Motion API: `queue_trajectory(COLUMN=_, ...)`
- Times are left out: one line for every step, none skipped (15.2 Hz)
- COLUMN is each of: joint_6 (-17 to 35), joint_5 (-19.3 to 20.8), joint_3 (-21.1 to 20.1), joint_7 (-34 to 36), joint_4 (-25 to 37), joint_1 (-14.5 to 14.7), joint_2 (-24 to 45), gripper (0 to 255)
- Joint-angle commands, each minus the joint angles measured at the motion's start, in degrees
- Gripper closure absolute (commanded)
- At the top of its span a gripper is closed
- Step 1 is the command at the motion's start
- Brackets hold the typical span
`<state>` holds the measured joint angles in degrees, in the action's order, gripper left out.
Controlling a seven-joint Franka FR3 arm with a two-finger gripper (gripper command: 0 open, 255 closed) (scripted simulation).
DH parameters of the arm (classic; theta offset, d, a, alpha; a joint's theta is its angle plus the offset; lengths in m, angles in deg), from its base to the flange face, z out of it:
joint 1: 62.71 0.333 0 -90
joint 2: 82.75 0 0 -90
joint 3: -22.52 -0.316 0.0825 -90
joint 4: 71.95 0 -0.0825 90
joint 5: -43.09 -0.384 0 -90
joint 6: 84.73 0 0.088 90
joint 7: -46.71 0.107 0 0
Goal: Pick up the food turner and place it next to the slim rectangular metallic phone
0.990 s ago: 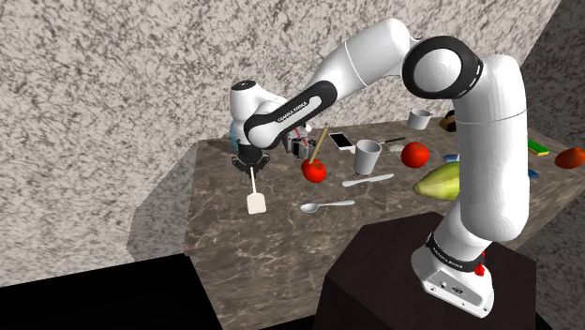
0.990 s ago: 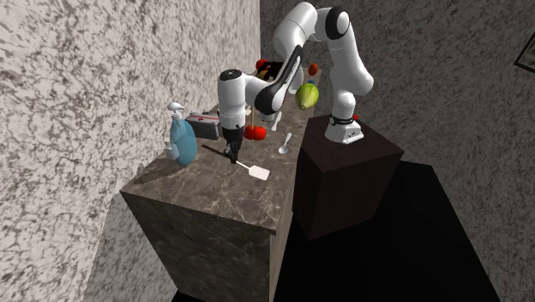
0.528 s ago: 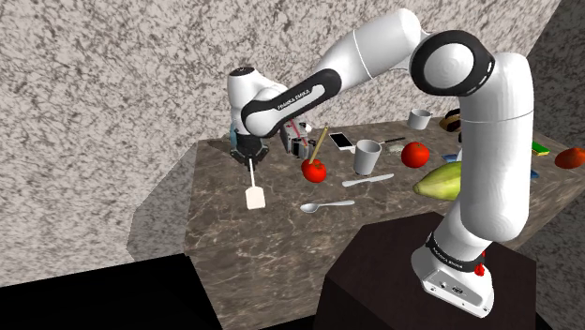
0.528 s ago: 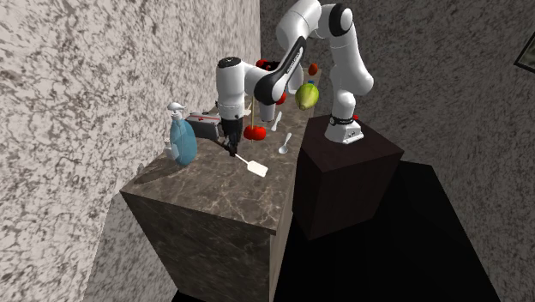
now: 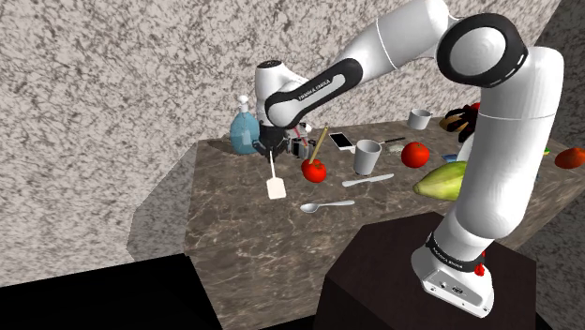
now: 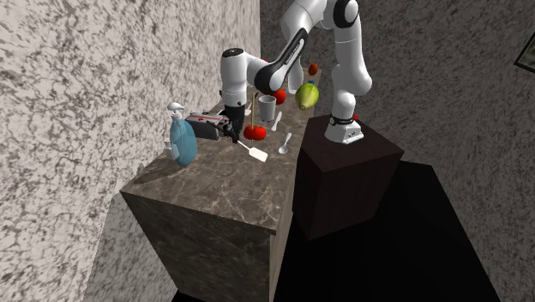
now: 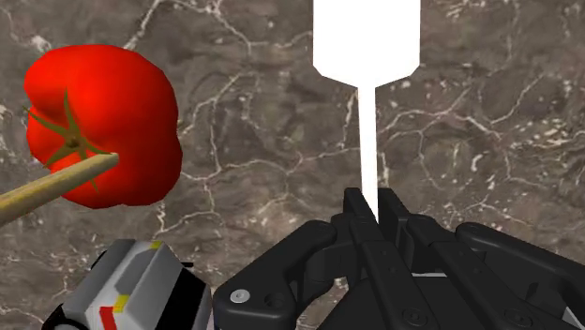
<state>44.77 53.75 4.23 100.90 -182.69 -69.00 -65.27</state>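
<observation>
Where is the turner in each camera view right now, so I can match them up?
Shoulder view: the turner hangs blade-down from the gripper, left of centre, just left of the red tomato.
Second exterior view: the turner is near centre, slanting down-right from the gripper, just below the tomato.
Wrist view: the turner is clasped in the gripper, white blade pointing away, tomato beside it.
Shared landmark: the red tomato.

A kitchen, seemingly: veined stone counter (image 5: 244, 234) carrying tomato (image 5: 315, 171), mug (image 5: 367, 157), spoon (image 5: 323, 204).
</observation>
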Motion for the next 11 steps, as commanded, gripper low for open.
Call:
queue_trajectory(joint_6=1.4, joint_5=-1.06, joint_3=0.36, joint_7=-2.65, joint_4=-3.59, joint_1=-1.98, joint_2=-2.53, gripper=255)
queue_trajectory(joint_6=1.97, joint_5=-1.57, joint_3=0.62, joint_7=-4.05, joint_4=-5.1, joint_1=-2.94, joint_2=-3.63, gripper=255)
queue_trajectory(joint_6=2.5, joint_5=-2.07, joint_3=0.91, joint_7=-5.47, joint_4=-6.55, joint_1=-3.89, joint_2=-4.69, gripper=255)
queue_trajectory(joint_6=3.01, joint_5=-2.58, joint_3=1.24, joint_7=-6.93, joint_4=-7.92, joint_1=-4.81, joint_2=-5.71, gripper=255)
queue_trajectory(joint_6=3.48, joint_5=-3.07, joint_3=1.6, joint_7=-8.41, joint_4=-9.23, joint_1=-5.71, joint_2=-6.69, gripper=255)
queue_trajectory(joint_6=3.93, joint_5=-3.55, joint_3=1.99, joint_7=-9.91, joint_4=-10.47, joint_1=-6.6, joint_2=-7.62, gripper=255)
queue_trajectory(joint_6=4.34, joint_5=-4.02, joint_3=2.39, joint_7=-11.42, joint_4=-11.64, joint_1=-7.48, joint_2=-8.51, gripper=255)
queue_trajectory(joint_6=4.72, joint_5=-4.47, joint_3=2.82, joint_7=-12.96, joint_4=-12.75, joint_1=-8.35, joint_2=-9.35, gripper=255)
queue_trajectory(joint_6=5.08, joint_5=-4.9, joint_3=3.26, joint_7=-14.5, joint_4=-13.79, joint_1=-9.22, joint_2=-10.15, gripper=255)
queue_trajectory(joint_6=5.41, joint_5=-5.32, joint_3=3.76, joint_7=-16.07, joint_4=-14.76, joint_1=-10.05, joint_2=-10.9, gripper=255)
queue_trajectory(joint_6=5.71, joint_5=-5.72, joint_3=4.29, joint_7=-17.64, joint_4=-15.66, joint_1=-10.86, joint_2=-11.6, gripper=255)
